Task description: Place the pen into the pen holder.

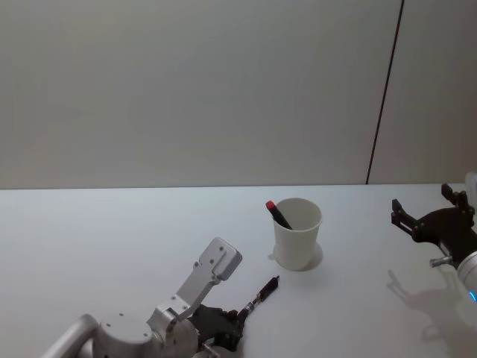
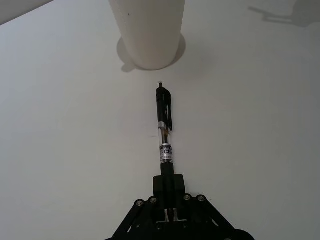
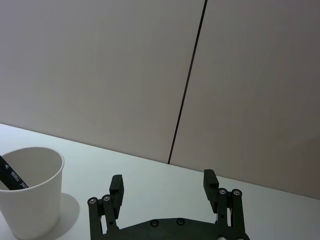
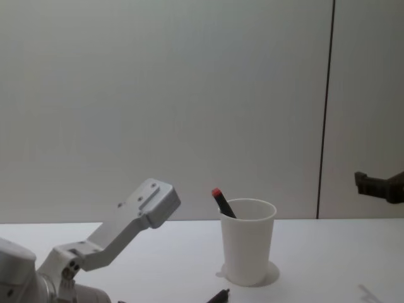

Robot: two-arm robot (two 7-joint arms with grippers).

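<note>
The slim black pen with a clear barrel (image 2: 165, 135) is gripped at one end by the left claw (image 2: 169, 184), which is closed on it. The pen is held low and nearly flat over the white tabletop (image 1: 112, 246), its clip end pointed at the plain white paper cup (image 1: 297, 240), just short of it. Another pen with a red cap (image 1: 277, 212) leans inside the cup. The held pen should be raised above the rim, tilted upright, centred over the free side of the opening, and only then released. The right claw (image 3: 162, 182) is wide open and empty, well apart at the right.
</note>
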